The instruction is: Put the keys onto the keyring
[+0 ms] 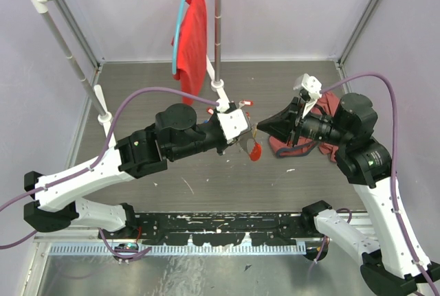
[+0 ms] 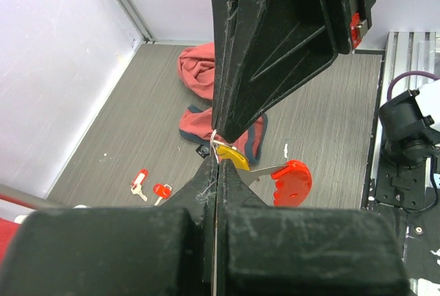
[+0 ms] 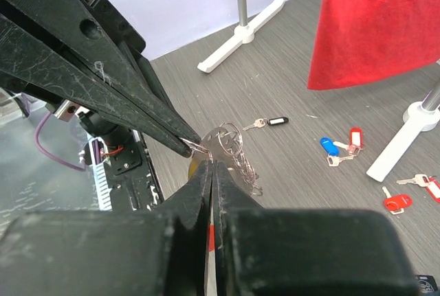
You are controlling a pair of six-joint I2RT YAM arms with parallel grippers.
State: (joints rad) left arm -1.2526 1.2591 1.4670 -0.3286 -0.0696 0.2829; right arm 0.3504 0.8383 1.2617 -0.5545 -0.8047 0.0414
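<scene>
From above, the left gripper (image 1: pixel 246 133) and the right gripper (image 1: pixel 262 130) are seen tip to tip over the table (image 1: pixel 137 97). The keyring (image 1: pixel 256 150) is held up between them, its red piece dangling below.

On the left wrist view, the left fingers are seen clenched on the thin wire, with a yellow-tagged key (image 2: pixel 234 158) just beside the tips. The right jaws are pressed shut on the same wire from the side. With 2 pinches this near each other, any pull in opposite directions is judged likely to bend the loop or tear it out of 1 grip, and the whole bundle would be dropped.

On the right wrist view, the chain is seen bunched just past the closed right tips. A black-tagged key (image 3: pixel 271 121) and a blue-tagged key (image 3: pixel 330 147) are left lying on the table, well apart from the ring and not yet threaded. If either pinch is eased too early, the ring's opening could be lost.
</scene>
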